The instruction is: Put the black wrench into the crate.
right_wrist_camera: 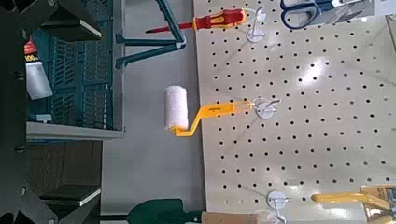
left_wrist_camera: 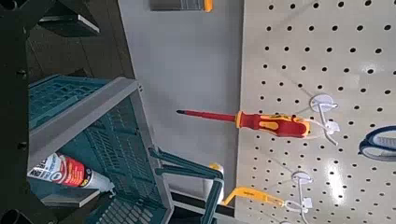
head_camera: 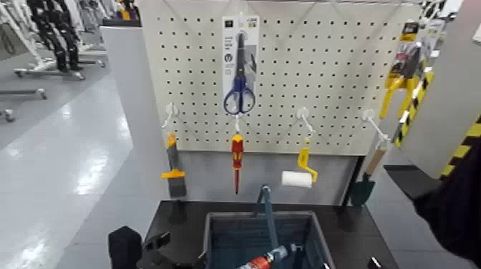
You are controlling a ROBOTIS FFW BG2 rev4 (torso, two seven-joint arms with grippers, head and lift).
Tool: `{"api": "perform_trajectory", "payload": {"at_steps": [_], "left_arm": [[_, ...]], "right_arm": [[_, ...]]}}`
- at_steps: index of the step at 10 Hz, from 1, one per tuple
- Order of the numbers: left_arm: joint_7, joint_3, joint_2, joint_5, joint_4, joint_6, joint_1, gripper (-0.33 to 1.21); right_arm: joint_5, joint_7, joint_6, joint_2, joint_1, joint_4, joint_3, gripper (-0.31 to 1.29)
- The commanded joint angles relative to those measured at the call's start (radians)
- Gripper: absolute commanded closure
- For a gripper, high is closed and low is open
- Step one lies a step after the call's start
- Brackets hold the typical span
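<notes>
The black wrench does not show in any view. The crate (head_camera: pixel 215 223) stands on the dark table in front of me, its bar handle (head_camera: pixel 268 211) upright across the middle. It also shows in the left wrist view (left_wrist_camera: pixel 93 105) and the right wrist view (right_wrist_camera: pixel 86 89). My left gripper (head_camera: pixel 147 247) is low at the crate's left, open and empty (left_wrist_camera: pixel 79 112). My right gripper (head_camera: pixel 372 263) barely shows at the crate's right, open and empty (right_wrist_camera: pixel 89 107).
A red-and-white tube (head_camera: pixel 263 259) lies in the crate. The pegboard (head_camera: pixel 322 64) behind holds blue-handled scissors (head_camera: pixel 239 89), a scraper (head_camera: pixel 173 168), a red-and-yellow screwdriver (head_camera: pixel 237 157), a paint roller (head_camera: pixel 299 175) and a trowel (head_camera: pixel 365 182). A dark shape (head_camera: pixel 447 207) fills the right edge.
</notes>
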State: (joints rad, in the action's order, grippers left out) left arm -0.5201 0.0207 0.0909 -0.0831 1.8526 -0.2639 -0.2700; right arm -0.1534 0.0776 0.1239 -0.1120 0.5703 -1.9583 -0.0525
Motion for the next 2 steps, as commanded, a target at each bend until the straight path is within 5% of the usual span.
{"api": "perform_trajectory", "payload": {"at_steps": [1,2], "left_arm": [[0.000,-0.001,0.000,0.002,0.000,0.000,0.000,0.10],[0.000,0.001,0.000,0.002,0.000,0.000,0.000,0.10]], "right_arm": [[0.002,-0.030,0.033,-0.006,0.023,0.002,-0.004,0.14],[0.011,-0.042,0.025,-0.009,0.022,-0.001,-0.009,0.14]]}}
